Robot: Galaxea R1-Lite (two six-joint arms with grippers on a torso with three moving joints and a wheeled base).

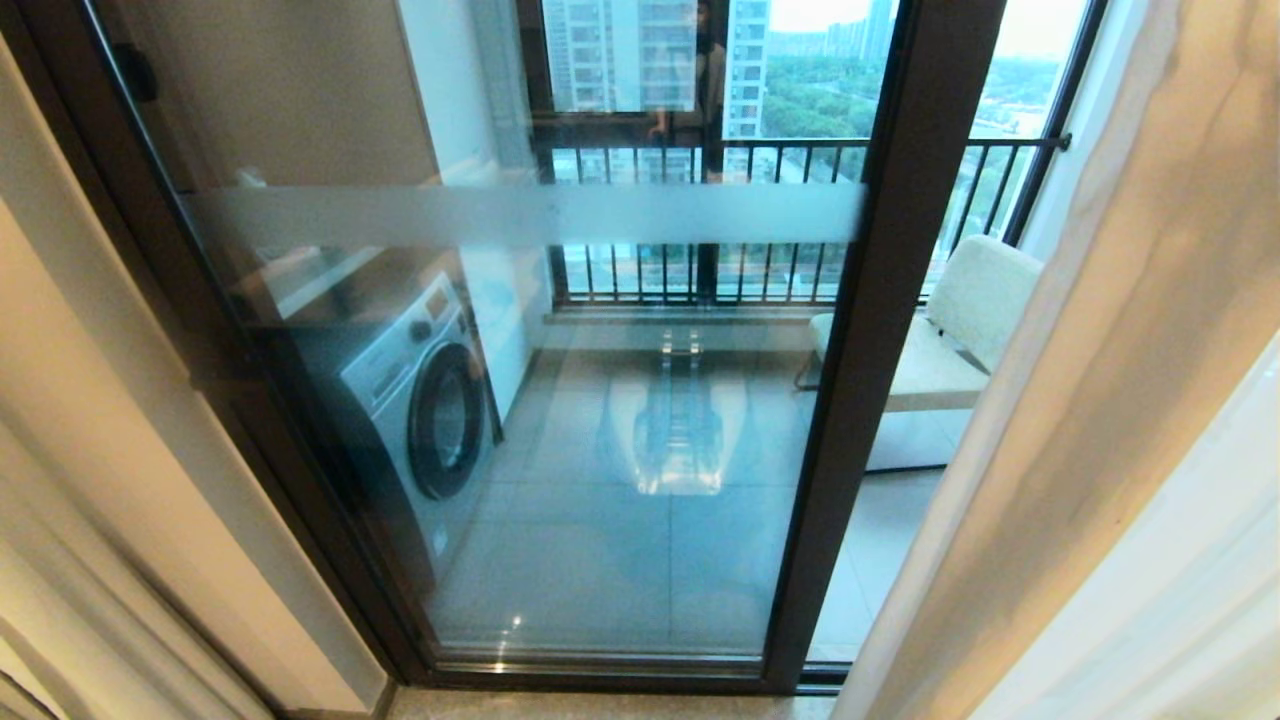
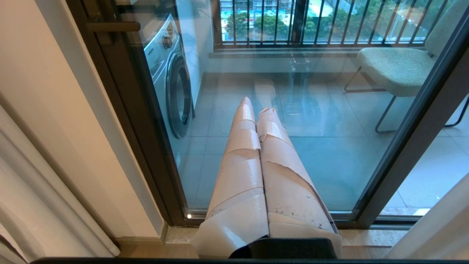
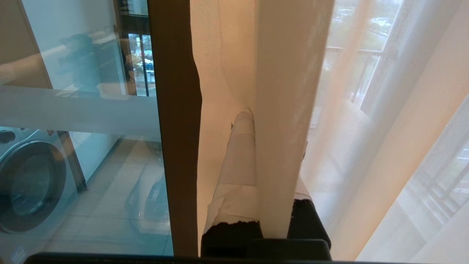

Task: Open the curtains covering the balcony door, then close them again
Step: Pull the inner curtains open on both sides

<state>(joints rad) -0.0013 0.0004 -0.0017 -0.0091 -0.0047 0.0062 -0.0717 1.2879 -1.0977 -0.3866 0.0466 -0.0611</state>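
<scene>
The balcony door (image 1: pixel 600 450) stands uncovered in the head view, its glass crossed by a frosted stripe and split by a black frame post (image 1: pixel 880 350). A cream curtain (image 1: pixel 1100 380) hangs bunched at the right edge. In the right wrist view my right gripper (image 3: pixel 271 121) is shut on a vertical fold of that curtain (image 3: pixel 285 73), just right of the door post (image 3: pixel 176 128). One taped finger (image 3: pixel 238 154) shows; the fold hides the other. My left gripper (image 2: pixel 256 104) is shut and empty, hanging low before the glass (image 2: pixel 329 146). Neither gripper shows in the head view.
Behind the glass stand a washing machine (image 1: pixel 420 400) on the left, a pale chair (image 1: pixel 960 330) on the right and a black-barred railing (image 1: pixel 760 160). Thin white sheer fabric (image 1: pixel 1180 600) hangs right of the cream curtain. A beige wall (image 1: pixel 100 400) borders the door's left side.
</scene>
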